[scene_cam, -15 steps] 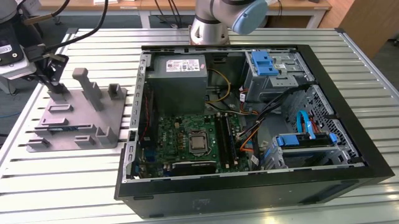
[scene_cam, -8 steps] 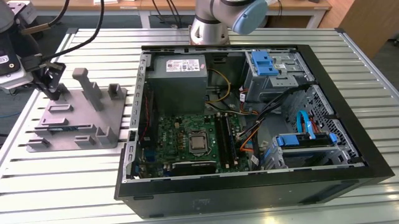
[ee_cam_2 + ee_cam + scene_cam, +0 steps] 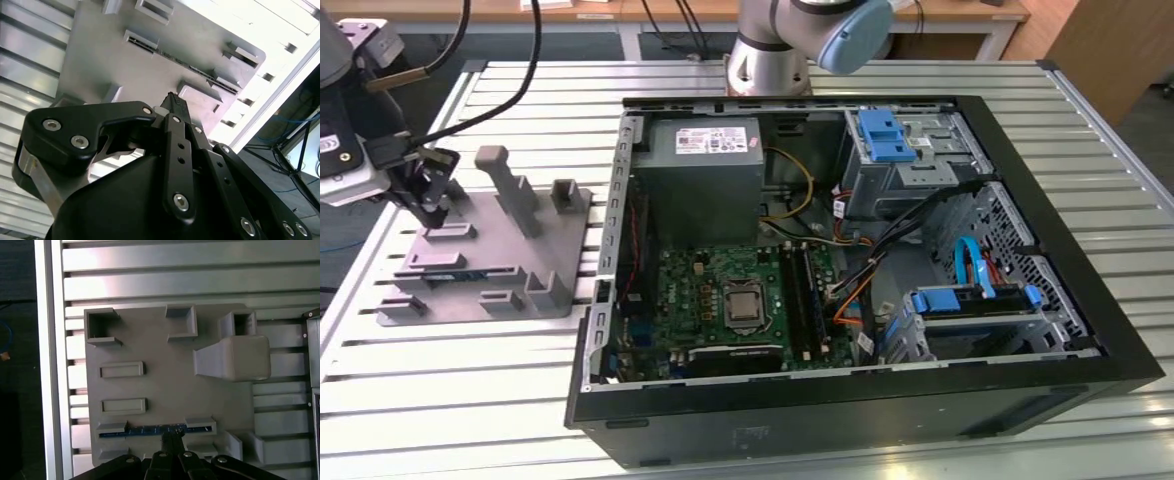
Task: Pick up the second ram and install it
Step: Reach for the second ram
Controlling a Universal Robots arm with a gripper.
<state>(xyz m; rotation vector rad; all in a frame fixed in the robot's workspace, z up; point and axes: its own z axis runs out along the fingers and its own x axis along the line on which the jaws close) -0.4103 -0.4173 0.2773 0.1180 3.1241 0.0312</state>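
Pincer point(image 3: 438, 212) fingers pressed together, nothing held. It points straight down over the grey fixture plate point(image 3: 494, 250) at the exterior view's left, wrist body directly above it, cables running up off the wrist

Arm base point(image 3: 767, 50) stands at the far side of the table point(image 3: 454, 400), behind the PC case point(image 3: 854, 405), so the arm reaches out sideways to get over the plate

Second ram point(image 3: 150, 430) not picked up: it stands on edge in two low holders on the plate. In the first wrist view the pincer tip lines up with roughly the middle of the stick, just beside it; can't tell whether it touches. In the second wrist view the stick point(image 3: 190, 68) shows as a thin dark strip past the fingertip. In the exterior view it point(image 3: 458, 274) sits nearer the camera than the pincer

Around it on the plate: a tall wedge-shaped post point(image 3: 500, 175), a shorter upright post point(image 3: 564, 195) and several low rectangular blocks, both posts between the pincer and the case

Case lies open just beside the plate on the exterior view's right, with the motherboard point(image 3: 707, 300) flat inside, loose cables and blue drive brackets toward its far end
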